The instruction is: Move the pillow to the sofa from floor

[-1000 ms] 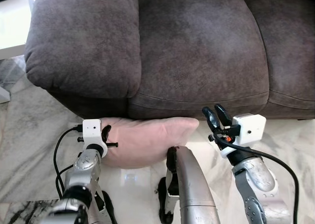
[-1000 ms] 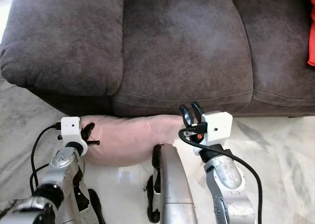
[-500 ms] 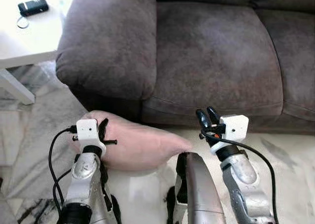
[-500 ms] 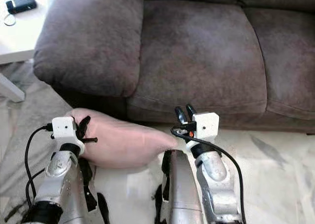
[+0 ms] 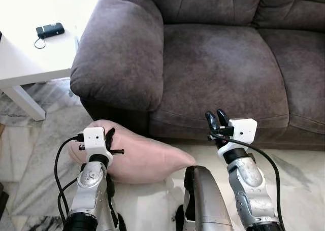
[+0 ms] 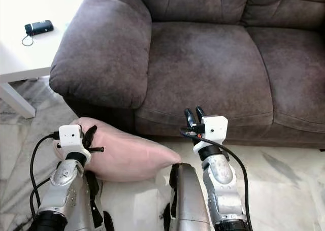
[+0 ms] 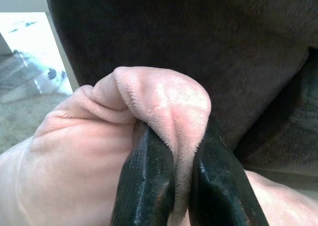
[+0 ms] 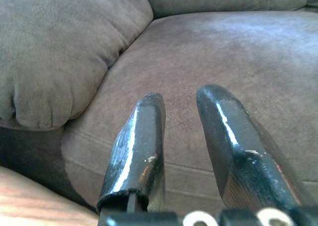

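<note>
A pink pillow (image 5: 142, 157) hangs in front of the brown sofa (image 5: 218, 63), just below its left armrest. My left gripper (image 5: 107, 138) is shut on the pillow's left edge; in the left wrist view a fold of pink fabric (image 7: 171, 104) is pinched between the black fingers (image 7: 144, 181). My right gripper (image 5: 217, 120) is raised before the sofa's seat cushion, to the right of the pillow's pointed end, open and holding nothing. Its two fingers (image 8: 139, 141) stand apart with the seat cushion (image 8: 223, 52) behind them.
A white side table (image 5: 28, 48) stands left of the sofa, carrying a small black device (image 5: 50, 30) with a cord. The floor (image 5: 299, 165) is pale marble. My silver leg (image 5: 205, 200) shows at the bottom middle.
The camera has risen and tilted up, so more of the sofa's back and the side table show. The pillow hangs higher in my left gripper. The right gripper has stayed open.
</note>
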You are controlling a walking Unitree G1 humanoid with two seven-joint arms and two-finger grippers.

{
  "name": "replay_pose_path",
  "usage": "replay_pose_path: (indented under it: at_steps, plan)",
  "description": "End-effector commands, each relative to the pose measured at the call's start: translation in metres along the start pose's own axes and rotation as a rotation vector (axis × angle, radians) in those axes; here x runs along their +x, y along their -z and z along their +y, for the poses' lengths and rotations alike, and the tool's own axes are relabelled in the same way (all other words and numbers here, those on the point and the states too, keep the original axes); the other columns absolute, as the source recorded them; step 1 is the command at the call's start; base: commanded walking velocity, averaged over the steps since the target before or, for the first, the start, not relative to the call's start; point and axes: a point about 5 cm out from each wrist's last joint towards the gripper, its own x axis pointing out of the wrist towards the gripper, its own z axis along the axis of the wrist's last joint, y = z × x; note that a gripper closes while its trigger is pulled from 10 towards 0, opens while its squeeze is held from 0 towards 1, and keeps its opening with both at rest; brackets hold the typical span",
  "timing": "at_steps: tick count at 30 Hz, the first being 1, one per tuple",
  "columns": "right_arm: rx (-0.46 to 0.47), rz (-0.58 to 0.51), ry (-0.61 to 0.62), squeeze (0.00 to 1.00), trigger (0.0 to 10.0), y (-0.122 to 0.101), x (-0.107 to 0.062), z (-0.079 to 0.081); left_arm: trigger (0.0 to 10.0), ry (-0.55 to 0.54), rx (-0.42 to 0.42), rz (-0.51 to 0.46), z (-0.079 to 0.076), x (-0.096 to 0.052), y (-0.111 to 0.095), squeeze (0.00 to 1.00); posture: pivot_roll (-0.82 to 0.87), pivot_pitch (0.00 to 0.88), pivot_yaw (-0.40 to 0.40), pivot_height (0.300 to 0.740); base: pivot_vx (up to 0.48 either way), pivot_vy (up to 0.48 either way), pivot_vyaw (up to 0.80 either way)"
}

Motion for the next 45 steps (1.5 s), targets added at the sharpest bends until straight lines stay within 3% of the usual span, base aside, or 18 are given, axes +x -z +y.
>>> replay_pose_path:
  at_steps: [1, 7, 45]
  plan:
    - [0.003, 0.007, 0.019, 0.0, 10.0, 0.0031, -0.0007, -0.0035, 10.0, -0.006, 0.014, -0.111, 0.002, 0.0057, -0.025, 0.0, -0.02, 0.092, -0.052, 0.517, 0.0, 0.0, 0.0]
    - [0.003, 0.001, 0.016, 0.0, 10.0, 0.0033, 0.0019, -0.0026, 10.0, -0.011, 0.01, -0.111, 0.0017, 0.0047, -0.0243, 0.0, -0.02, 0.085, -0.054, 0.517, 0.0, 0.0, 0.0]
    - [0.013, -0.003, 0.007, 0.0, 10.0, 0.004, 0.0049, -0.0013, 10.0, -0.042, 0.017, -0.109, 0.0052, 0.003, -0.0244, 0.0, -0.01, 0.126, -0.067, 0.517, -0.282, 0.0, 0.0]
